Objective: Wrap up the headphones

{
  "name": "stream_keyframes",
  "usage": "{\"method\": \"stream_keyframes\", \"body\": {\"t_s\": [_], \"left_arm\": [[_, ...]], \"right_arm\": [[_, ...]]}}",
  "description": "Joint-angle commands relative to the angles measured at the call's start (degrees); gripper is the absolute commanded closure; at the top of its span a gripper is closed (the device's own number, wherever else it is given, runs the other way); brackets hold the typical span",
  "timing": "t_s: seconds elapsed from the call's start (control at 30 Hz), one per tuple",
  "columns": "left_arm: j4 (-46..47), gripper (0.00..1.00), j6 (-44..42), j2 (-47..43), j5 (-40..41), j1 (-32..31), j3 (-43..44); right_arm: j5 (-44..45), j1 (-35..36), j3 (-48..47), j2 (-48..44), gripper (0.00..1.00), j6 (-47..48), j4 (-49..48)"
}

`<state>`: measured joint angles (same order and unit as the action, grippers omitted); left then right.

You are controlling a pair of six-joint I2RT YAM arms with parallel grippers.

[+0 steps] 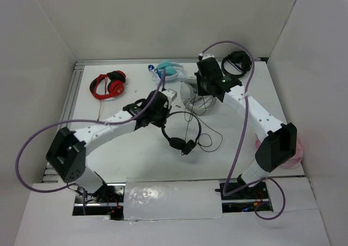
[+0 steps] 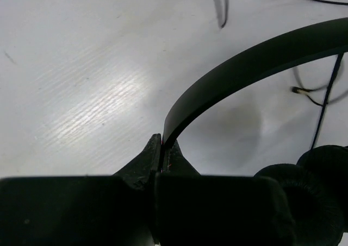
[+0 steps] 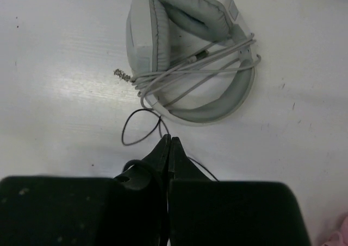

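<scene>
- Headphones (image 1: 175,143), the slim black pair, sit near the middle of the white table (image 1: 136,155), and both my claws have hold of them.
- My left claw (image 2: 162,144) is pressed together on the thin black headband (image 2: 244,61). It pinches the band at one end of the arch, and the band rises from my fingertips and curves away to the right.
- Beside that claw, low on the right in my left wrist view, the two round ear pads (image 2: 296,200) sit close together. I cannot tell whether they touch the table.
- My right claw (image 3: 167,143) is also pressed together, with the thin black cable (image 3: 124,131) caught between its tips. On one side of the tips the cable makes a small loop on the table, and on the other side it trails off to the right.
- From above, more of that cable lies in loose loops on the table between my two claws and to the right of the ear pads.
- Just beyond my right claw lie white headphones (image 3: 190,50), their own pale cord bundled around them.
- Farther out, along the back of the table, are red headphones (image 1: 109,84) on the left, pale blue headphones (image 1: 169,69) in the middle and a bundled black headset (image 1: 236,61) on the right.
- A pink thing (image 1: 296,151) shows at the table's right edge, partly hidden behind my right arm.
</scene>
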<state>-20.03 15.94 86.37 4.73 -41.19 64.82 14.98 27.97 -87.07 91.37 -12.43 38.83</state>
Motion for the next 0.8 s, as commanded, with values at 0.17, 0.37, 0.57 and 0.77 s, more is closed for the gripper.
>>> {"method": "stream_keyframes", "body": {"t_s": [0.17,0.37,0.57,0.77], "left_arm": [[-19.0,1.00,19.7,12.1,12.8,4.0,16.8],[-21.5,1.00,25.8,11.1,7.9,10.3,18.1],[-24.0,1.00,29.9,12.4,6.3,13.9,20.0],[-27.0,1.00,33.2,14.5,4.8,14.6,24.0]], "right_arm": [[10.3,7.5,1.8,-5.9,1.00,-3.9,5.2],[6.9,9.7,4.3,-8.5,1.00,-4.3,3.5],[-3.6,13.3,5.2,-10.0,1.00,-1.3,-1.1],[-14.7,17.0,0.0,-4.7,1.00,3.6,-3.5]]}}
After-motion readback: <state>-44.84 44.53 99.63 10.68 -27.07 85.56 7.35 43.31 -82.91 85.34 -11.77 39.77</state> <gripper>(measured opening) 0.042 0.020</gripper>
